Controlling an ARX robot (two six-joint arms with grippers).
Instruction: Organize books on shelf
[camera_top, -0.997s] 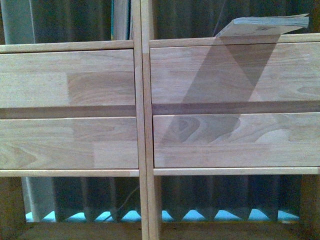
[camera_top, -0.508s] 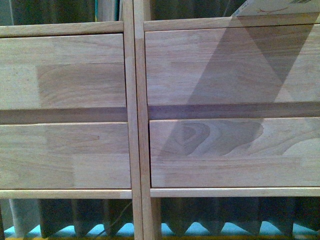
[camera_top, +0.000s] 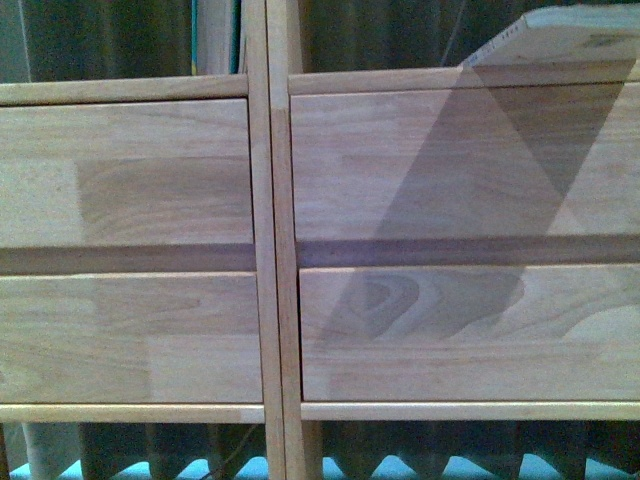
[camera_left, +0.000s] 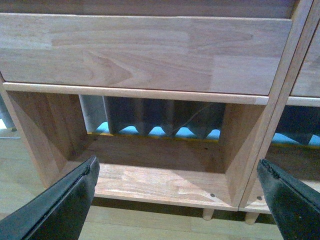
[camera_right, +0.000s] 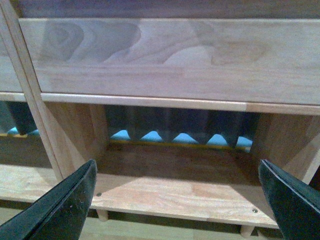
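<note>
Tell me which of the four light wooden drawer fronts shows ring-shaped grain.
The lower right light-wood drawer front: concentric rings near its left end; the others lack them.

Light natural wood is noted throughout the shelf (camera_top: 270, 250): jointed planks, grain and swirls plainly seen. The drawer fronts (camera_top: 130, 180) are finished smooth, with a low satin sheen. The book (camera_top: 570, 40) is covered in pale matt card. Dark, dull, pleated cloth is seen in the curtain (camera_top: 380, 35). The fingers (camera_left: 55, 210) of the left end effector (camera_left: 177, 166) and the right end effector (camera_right: 177, 167) are black and matt, finely speckled; plastic or rubber cannot be told.
</note>
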